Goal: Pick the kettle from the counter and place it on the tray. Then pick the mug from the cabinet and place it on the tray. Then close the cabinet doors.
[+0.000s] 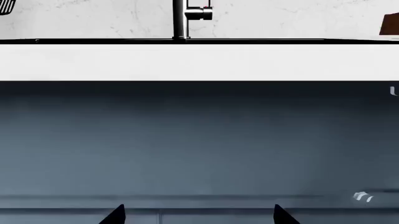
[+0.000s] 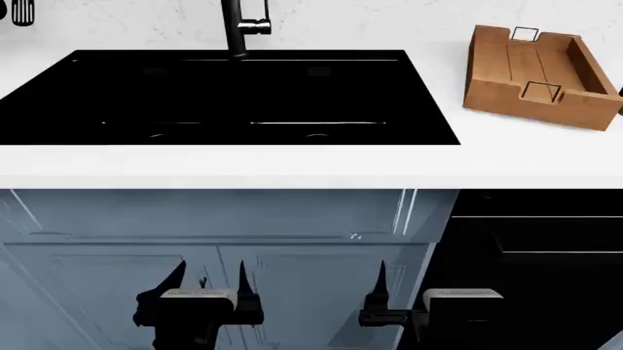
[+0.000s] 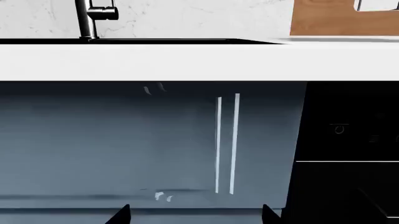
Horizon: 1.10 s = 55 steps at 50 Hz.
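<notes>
Here, wooden tray (image 2: 535, 76) at the head view's upper right on the white counter (image 2: 292, 168), black sink (image 2: 224, 98) centre-left; left gripper (image 2: 209, 281) and right gripper (image 2: 399, 288) low in frame, jaws apart, empty, facing blue-grey cabinet fronts (image 2: 224, 219); kettle unseen.

One tray (image 2: 538, 80) on the white surface (image 2: 292, 164), and that's the only one, with two wire handles on it, one at each end. One black sink (image 2: 224, 98), one dark faucet (image 2: 236, 29) behind it. Two grippers down low: the left gripper (image 2: 207, 281) and the right gripper (image 2: 381, 281). The left shows two dark fingers (image 2: 173, 277); from the head view I can count just one on the right. Two dark utensils hang at the far wall. Two cabinet doors (image 2: 117, 292) below the sink.
</notes>
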Available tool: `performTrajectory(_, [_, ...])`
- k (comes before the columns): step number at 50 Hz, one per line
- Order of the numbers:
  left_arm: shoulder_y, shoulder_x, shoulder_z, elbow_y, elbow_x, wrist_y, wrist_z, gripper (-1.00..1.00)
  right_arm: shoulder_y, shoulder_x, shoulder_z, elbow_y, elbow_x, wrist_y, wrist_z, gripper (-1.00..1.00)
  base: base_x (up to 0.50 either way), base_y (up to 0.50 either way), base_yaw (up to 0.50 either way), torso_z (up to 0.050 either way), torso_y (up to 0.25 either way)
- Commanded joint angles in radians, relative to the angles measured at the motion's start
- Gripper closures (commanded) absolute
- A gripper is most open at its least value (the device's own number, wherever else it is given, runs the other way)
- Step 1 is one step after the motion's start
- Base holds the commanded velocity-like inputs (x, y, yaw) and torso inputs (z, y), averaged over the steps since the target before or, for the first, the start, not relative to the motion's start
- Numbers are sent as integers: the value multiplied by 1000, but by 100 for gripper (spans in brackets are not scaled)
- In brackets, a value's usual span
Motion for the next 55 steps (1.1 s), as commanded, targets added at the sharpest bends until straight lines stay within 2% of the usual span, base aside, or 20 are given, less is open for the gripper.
performTrajectory(1, [0,-16,18,-1,-18,0,-18,-100,2,14,-19,5,16,5,23,-100,0,0,0,0,0])
performTrajectory(12, [4,-48,51,26,-60,3,-49,-100,12,43,-56,-17,34,58,86,-100,0,0,0,0,0])
performTrajectory(24, [-2,-73,59,109,-112,-63,-65,-100,0,68,-70,-103,63,107,113,-100,0,0,0,48,0])
performTrajectory(31, [-13,-96,59,259,-139,-177,-83,-100,-16,88,-76,-228,68,171,131,-100,0,0,0,50,0])
performTrajectory(36, [-57,-122,47,441,-175,-346,-111,-100,-21,110,-76,-382,67,263,147,-100,0,0,0,50,0])
performTrajectory(44, [-292,-167,34,703,-221,-737,-175,-100,24,148,-60,-630,81,499,166,-100,0,0,0,50,0])
performTrajectory(50, [-626,-174,12,794,-288,-1080,-206,-100,77,174,-45,-781,104,644,167,-100,0,0,0,50,0])
performTrajectory(55, [-980,-140,-23,698,-336,-1306,-215,-100,111,193,-32,-857,111,738,173,-100,0,0,0,50,0])
